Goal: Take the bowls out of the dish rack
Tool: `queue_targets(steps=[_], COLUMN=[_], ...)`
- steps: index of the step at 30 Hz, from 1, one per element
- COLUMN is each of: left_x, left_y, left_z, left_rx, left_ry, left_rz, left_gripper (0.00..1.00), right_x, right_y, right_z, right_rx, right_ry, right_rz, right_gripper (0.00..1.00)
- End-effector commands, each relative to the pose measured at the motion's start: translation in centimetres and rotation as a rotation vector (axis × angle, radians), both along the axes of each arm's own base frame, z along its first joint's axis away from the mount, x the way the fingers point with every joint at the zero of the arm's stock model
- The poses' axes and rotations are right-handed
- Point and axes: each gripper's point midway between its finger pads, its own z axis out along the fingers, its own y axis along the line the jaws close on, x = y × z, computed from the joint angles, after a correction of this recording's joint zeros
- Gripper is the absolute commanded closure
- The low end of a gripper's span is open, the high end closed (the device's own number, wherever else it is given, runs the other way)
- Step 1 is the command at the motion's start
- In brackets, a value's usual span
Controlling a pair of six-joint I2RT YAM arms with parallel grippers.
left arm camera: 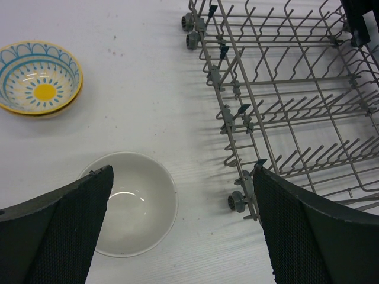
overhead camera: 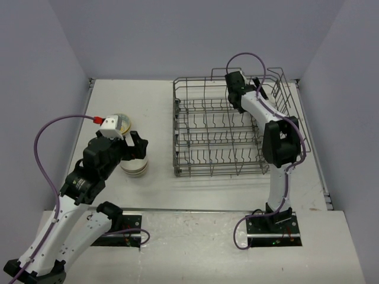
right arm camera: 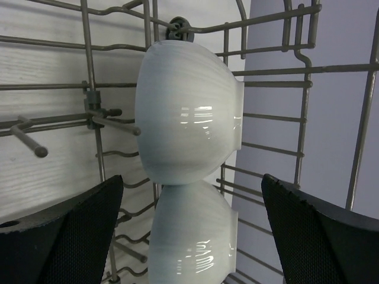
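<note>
The grey wire dish rack (overhead camera: pixel 237 127) fills the right half of the table. Two plain white bowls stand on edge against its wall, one (right arm camera: pixel 189 112) above the other (right arm camera: pixel 192 236). My right gripper (right arm camera: pixel 192 183) is open, its fingers apart on either side of the lower bowl without touching it; in the top view it (overhead camera: pixel 238 99) sits over the rack's far end. Left of the rack, my left gripper (left arm camera: pixel 183 177) hangs open and empty above the table beside a white bowl (left arm camera: pixel 133 204), the top of a small stack (overhead camera: pixel 135 167). A teal-rimmed bowl with a yellow centre (left arm camera: pixel 40 80) lies further off.
The rack's small wheels (left arm camera: pixel 237 201) and left wall stand close to my left gripper's right finger. Grey walls close in the table on three sides. The right arm's elbow (overhead camera: pixel 278 142) hangs over the rack's near right corner.
</note>
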Motion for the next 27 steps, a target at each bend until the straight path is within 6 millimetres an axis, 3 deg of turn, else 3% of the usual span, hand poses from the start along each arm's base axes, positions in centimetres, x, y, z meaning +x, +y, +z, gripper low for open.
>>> queue_targets(steps=[1, 13, 22, 27], left_x=[0.5, 0.6, 0.5, 0.5], left_y=[0.0, -0.2, -0.3, -0.4], left_z=[0.6, 0.3, 0.4, 0.4], left_rx=[0.008, 0.01, 0.008, 0.007], left_ry=[-0.038, -0.028, -0.032, -0.033], left_rz=[0.004, -0.007, -0.013, -0.018], left_gripper=[0.0, 0.0, 0.0, 0.0], right_x=[1.6, 3.4, 3.7, 3.5], right_y=[-1.1, -1.4, -3.1, -3.8], right_z=[1.2, -1.4, -1.9, -1.0], right_rx=[-0.021, -0.021, -0.083, -0.092], right_ry=[-0.039, -0.03, -0.054, -0.083], right_rz=[0.015, 0.044, 0.007, -0.012], right_gripper=[0.01, 0.01, 0.01, 0.02])
